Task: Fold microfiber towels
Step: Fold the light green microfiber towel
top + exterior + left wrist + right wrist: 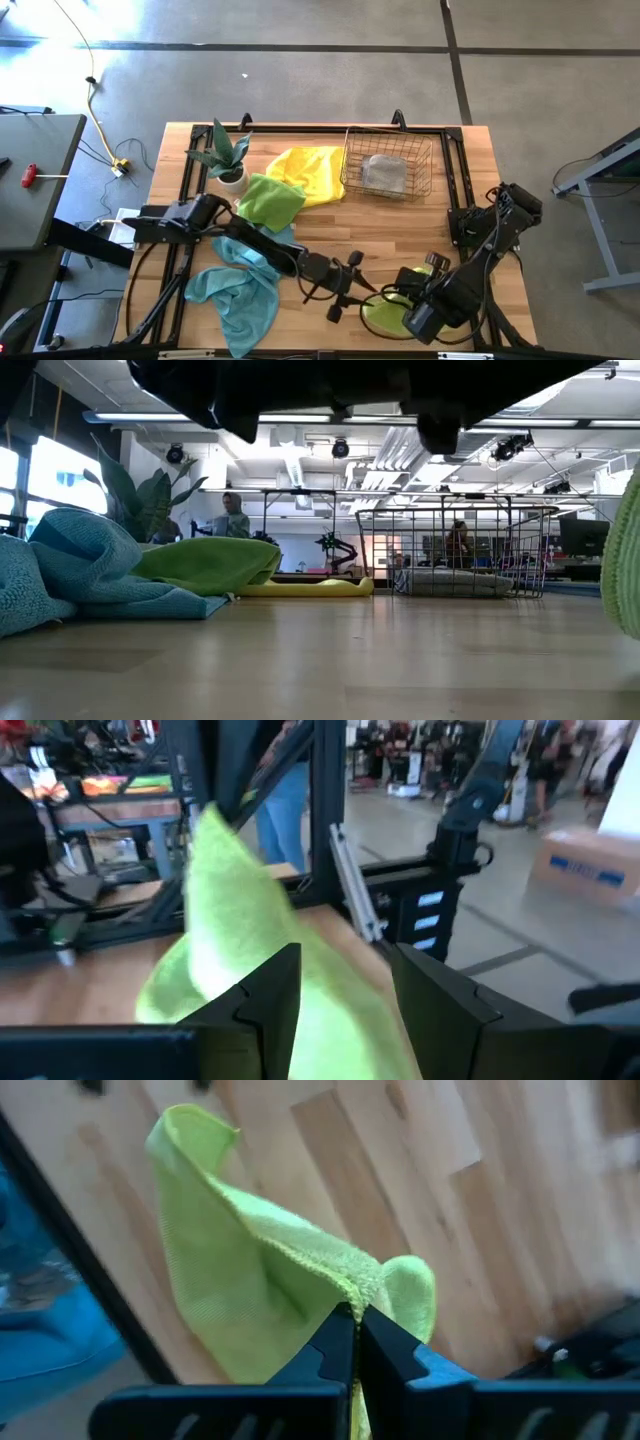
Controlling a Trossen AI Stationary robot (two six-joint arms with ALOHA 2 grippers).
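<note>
A lime green towel (385, 315) lies near the table's front right, drawn up into a peak (250, 1270). My right gripper (355, 1315) is above it, pointing down and shut on it. My left gripper (345, 955) reaches in level from the table's left, open. The towel's raised part (230, 890) shows ahead of it and in its gap; whether it touches, I cannot tell. A teal towel (240, 285), a second green towel (270, 200) and a yellow towel (310, 170) lie crumpled on the left half. My right gripper pinches the lime towel's hemmed edge (350, 1285) between its two shut fingers, from above, pointing down. One layer or several, I cannot tell. The cloth slopes down from the fingers like a tent, and its lower part lies on the table.
A wire basket (388, 165) with a grey towel (385, 172) stands at the far right. A potted plant (228, 155) stands at the far left. Bare wood lies between the basket and the lime towel. People stand in the room beyond the table.
</note>
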